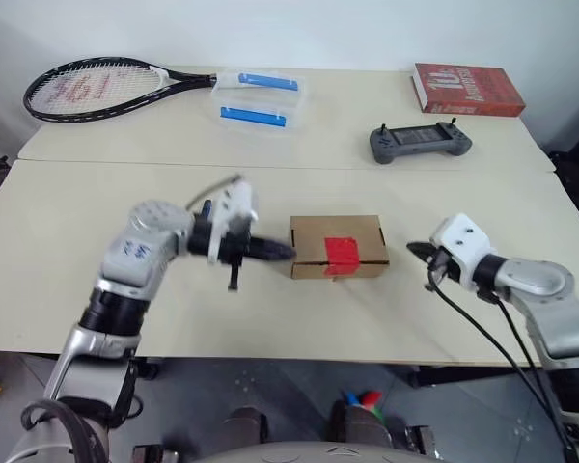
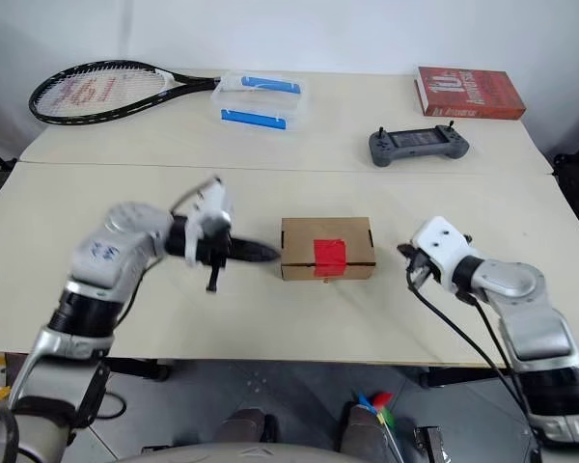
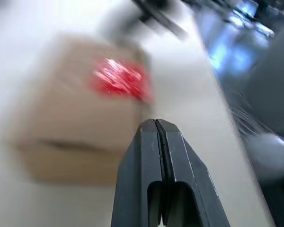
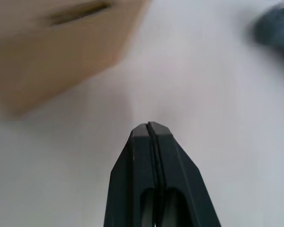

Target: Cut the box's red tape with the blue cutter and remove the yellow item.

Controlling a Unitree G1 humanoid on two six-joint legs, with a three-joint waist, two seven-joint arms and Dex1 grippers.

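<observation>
box: brown carton [image 1: 337,246] mid-bench, shut, long side facing robot
red tape: red square [image 1: 343,255] on top and front edge of box, looks uncut
left tool: [image 1: 275,251] fingers pressed together, nothing between them, tip pointing at box's left end, just beside it
right tool: [image 1: 417,251] clenched, empty, near box's right end, not touching
blue cutter: can't find it; a thin dark bit hangs under left tool, too small to call
yellow item: unseen, presumably inside box
step: judged pre-cut, tape intact, no cutter in a tool
next move: needs cutter located and gripped, blade across tape seam, other tool steadying box
risk: light box may slide if pushed from one end
bench clutter: racket [image 1: 96,87], clear container [image 1: 258,98], red book [image 1: 466,89], grey controller [image 1: 420,143], all at far side, well apart from box
</observation>
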